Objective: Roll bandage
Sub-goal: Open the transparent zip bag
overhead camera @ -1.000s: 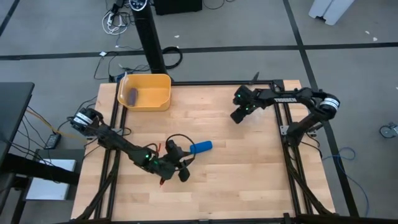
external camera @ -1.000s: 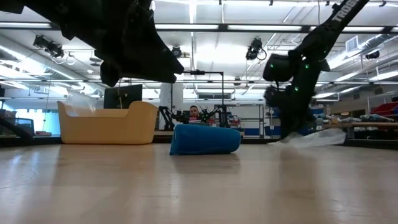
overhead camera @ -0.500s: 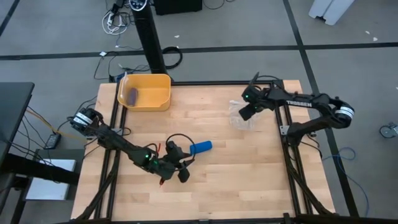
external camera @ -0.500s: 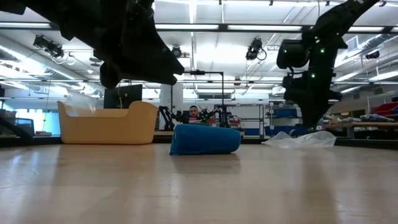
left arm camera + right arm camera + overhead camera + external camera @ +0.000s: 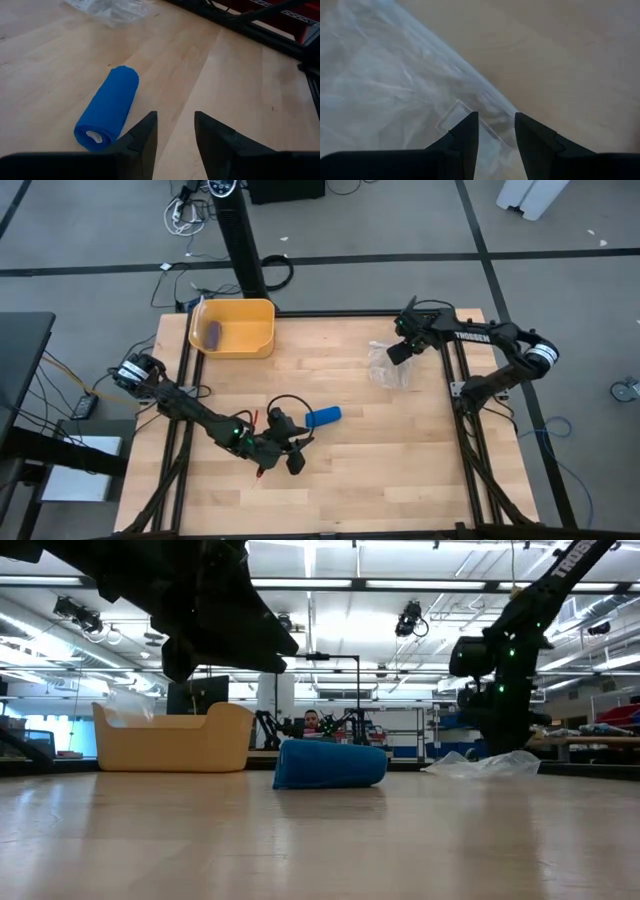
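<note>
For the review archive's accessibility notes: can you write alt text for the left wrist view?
A rolled bright blue bandage lies on its side on the wooden table, just ahead of the left hand, whose two dark fingers stand apart with nothing between them. A clear crinkly plastic packet lies farther off.

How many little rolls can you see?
2. The bright blue bandage lies on the table near the middle, by the left gripper. A dull purple-grey roll sits inside the yellow bin. The bin's walls could hide more.

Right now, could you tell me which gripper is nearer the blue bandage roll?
Left. The left gripper sits just beside the bandage; the right gripper hangs over the plastic packet, far across the table.
</note>
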Available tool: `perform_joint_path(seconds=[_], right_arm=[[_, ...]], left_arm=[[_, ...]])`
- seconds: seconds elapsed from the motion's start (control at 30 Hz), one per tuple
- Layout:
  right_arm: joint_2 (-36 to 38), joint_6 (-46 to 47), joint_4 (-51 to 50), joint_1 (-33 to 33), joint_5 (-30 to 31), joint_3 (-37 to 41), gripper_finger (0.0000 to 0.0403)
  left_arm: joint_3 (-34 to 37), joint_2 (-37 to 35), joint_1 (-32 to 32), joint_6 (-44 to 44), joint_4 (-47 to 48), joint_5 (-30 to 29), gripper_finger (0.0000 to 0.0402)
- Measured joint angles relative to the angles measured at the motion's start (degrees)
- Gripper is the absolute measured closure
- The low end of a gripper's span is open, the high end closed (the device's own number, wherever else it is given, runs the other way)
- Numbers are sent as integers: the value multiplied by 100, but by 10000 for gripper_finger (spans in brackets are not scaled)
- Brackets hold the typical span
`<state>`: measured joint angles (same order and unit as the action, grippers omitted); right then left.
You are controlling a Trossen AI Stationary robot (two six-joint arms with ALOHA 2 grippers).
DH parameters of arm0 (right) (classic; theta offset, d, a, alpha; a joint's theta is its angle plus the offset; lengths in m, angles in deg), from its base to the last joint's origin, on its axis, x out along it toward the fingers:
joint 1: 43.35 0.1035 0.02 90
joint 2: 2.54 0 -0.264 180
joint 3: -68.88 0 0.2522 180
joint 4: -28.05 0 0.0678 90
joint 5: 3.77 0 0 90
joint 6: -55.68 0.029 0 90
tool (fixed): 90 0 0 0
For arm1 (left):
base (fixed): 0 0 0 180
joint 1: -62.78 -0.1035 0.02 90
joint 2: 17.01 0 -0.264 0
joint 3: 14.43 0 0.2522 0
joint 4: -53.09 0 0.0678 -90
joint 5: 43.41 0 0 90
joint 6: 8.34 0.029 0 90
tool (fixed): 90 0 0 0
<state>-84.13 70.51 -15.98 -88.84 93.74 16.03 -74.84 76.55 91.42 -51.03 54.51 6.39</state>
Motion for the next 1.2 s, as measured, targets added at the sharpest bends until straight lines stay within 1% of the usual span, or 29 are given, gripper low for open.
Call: perform_joint_path(seconds=[0.07,0.2,0.3,0.4,0.57,0.6,0.7,0.73,0.8,0.9,1.0,1.07,1.2], right_arm=[[-143,-132,247,-67,-173,142,275],[-384,-366,716,-98,-156,284,275],[-375,-456,919,-55,-150,333,284],[-162,-623,1043,28,-139,368,311],[209,-808,1214,83,-223,374,390],[262,-831,1183,85,-220,376,395],[441,-827,1144,144,-288,376,393],[517,-741,1081,167,-302,376,395],[648,-230,785,204,-284,374,397],[779,536,72,201,-217,376,382],[773,834,-199,209,-176,376,343],[758,990,-157,205,-163,409,314],[758,1284,394,163,-250,708,268]], left_arm=[[0,2,0,1,0,4,265],[0,2,0,30,-16,6,265],[0,2,-2,36,-27,4,265],[0,2,-4,87,-89,3,265],[0,2,-7,355,-447,-4,266],[0,2,-7,414,-523,-13,266],[0,2,-12,516,-611,-22,266],[0,2,-13,513,-612,-25,266],[0,2,-13,482,-618,-37,266],[0,2,-13,321,-610,-35,266],[0,2,-13,198,-610,7,266],[0,2,-13,141,-600,71,266],[0,2,-13,47,-586,142,266]])
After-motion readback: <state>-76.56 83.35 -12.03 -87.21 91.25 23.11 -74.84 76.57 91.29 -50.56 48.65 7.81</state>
